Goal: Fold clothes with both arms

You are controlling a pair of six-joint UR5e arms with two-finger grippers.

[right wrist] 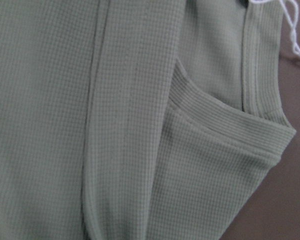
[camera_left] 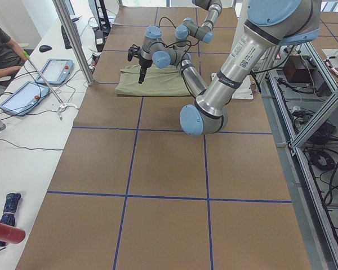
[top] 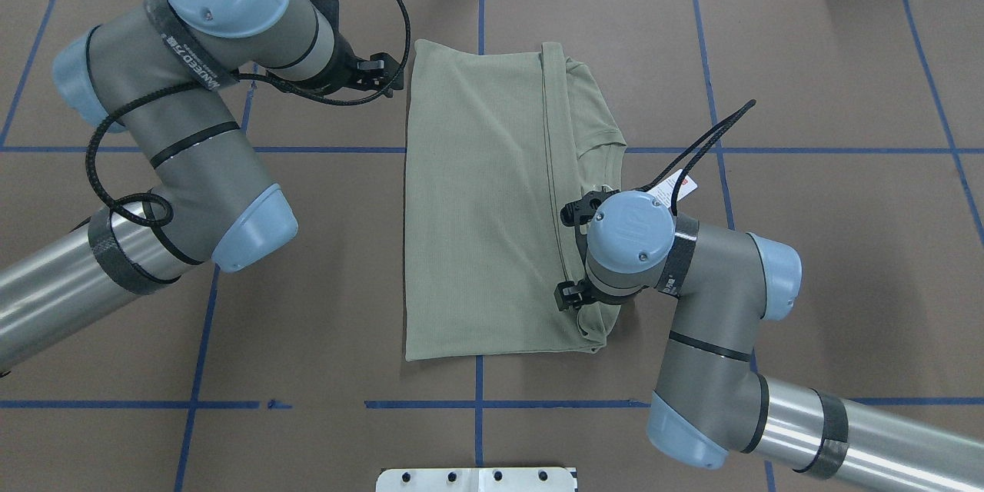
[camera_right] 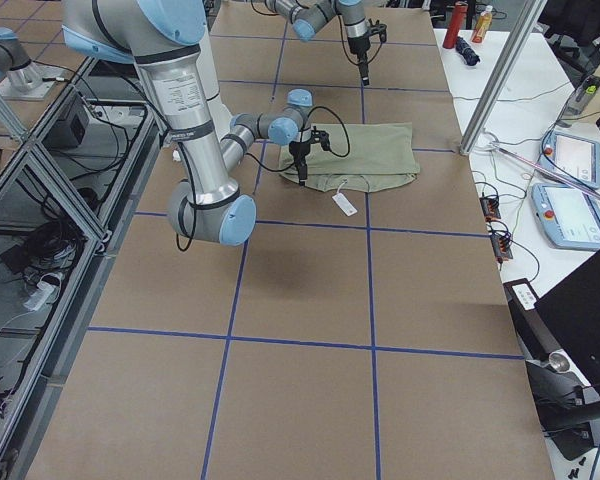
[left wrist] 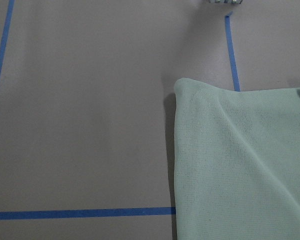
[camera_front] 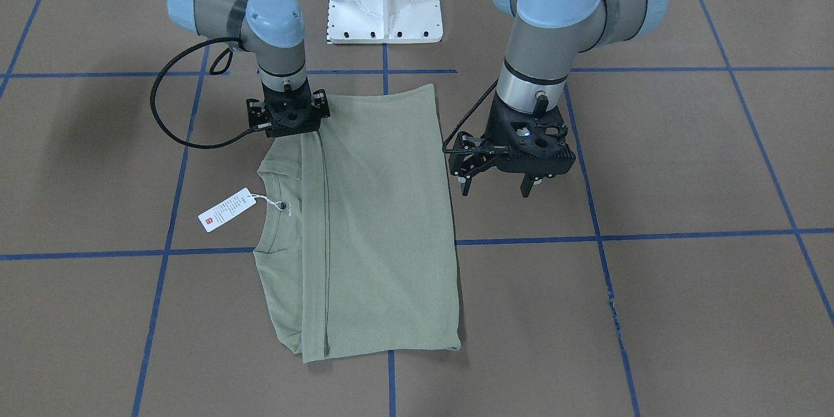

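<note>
The sage-green shirt [camera_front: 378,221] lies folded flat as a rectangle on the brown table, also seen from overhead [top: 477,207]. Its round collar [camera_front: 280,208] and white hang tag [camera_front: 226,210] stick out on the side under my right arm. My right gripper [camera_front: 287,116] points straight down at the shirt's corner nearest the robot, by the collar side; its fingers are hidden, so I cannot tell its state. The right wrist view is filled with knit fabric [right wrist: 90,100]. My left gripper [camera_front: 495,192] hovers open and empty just off the opposite shirt edge.
The white pedestal base [camera_front: 384,0] stands behind the shirt on the robot's side. Blue tape lines [camera_front: 651,234] cross the table. A side bench with tablets [camera_left: 22,95] and a seated person [camera_left: 0,50] lies beyond the table's far edge, with an aluminium post [camera_left: 73,39].
</note>
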